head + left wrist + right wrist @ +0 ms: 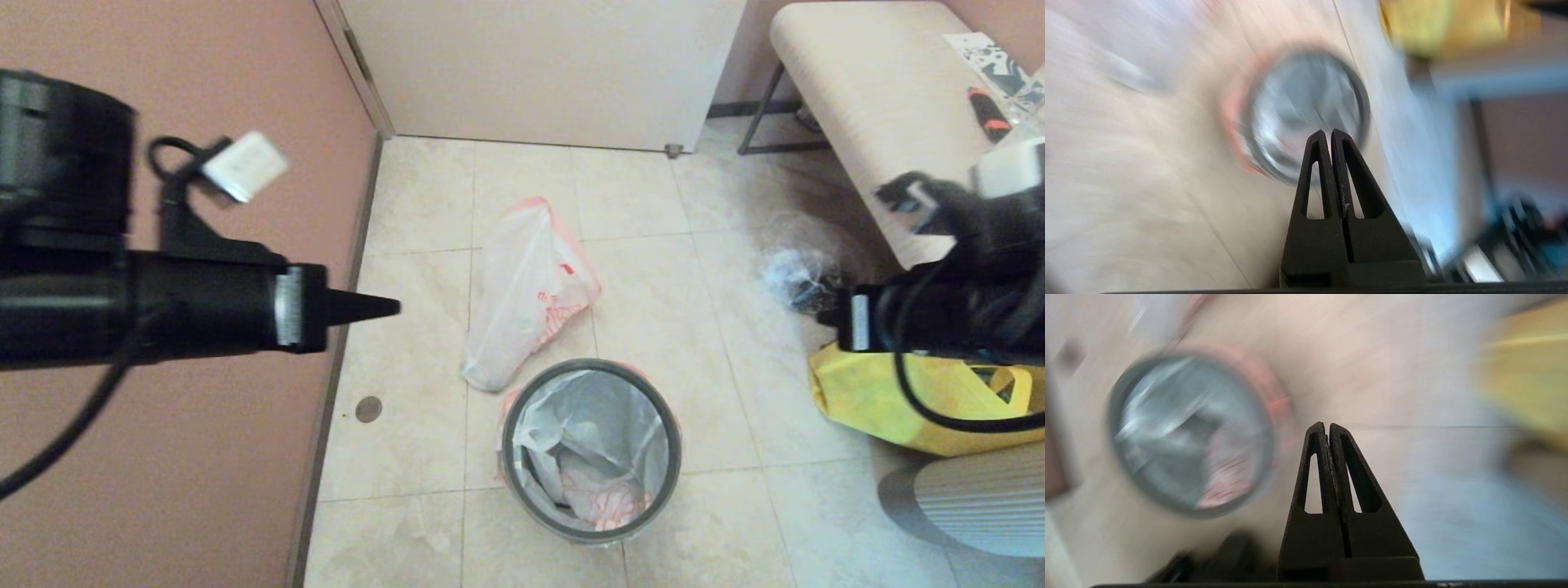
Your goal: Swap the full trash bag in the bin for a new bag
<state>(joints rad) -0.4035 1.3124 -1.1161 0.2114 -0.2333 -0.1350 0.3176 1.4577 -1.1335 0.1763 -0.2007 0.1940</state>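
Note:
The bin, a small round black bucket with a grey ring rim, stands on the tiled floor low in the middle of the head view. The full trash bag lines it, its pink-orange rim folded out under the ring. The new bag, thin and white with pink-orange handles and red print, lies on the floor just beyond the bin. My left gripper hangs shut and empty in the air to the left, well above the floor. The right gripper is shut and empty too, raised at the right. Both wrist views look down on the bin.
A yellow fabric tote sits on the floor at the right, with a clear bag of dark lumps behind it. A padded bench stands at the back right. A pink wall runs along the left, and a white door closes the back.

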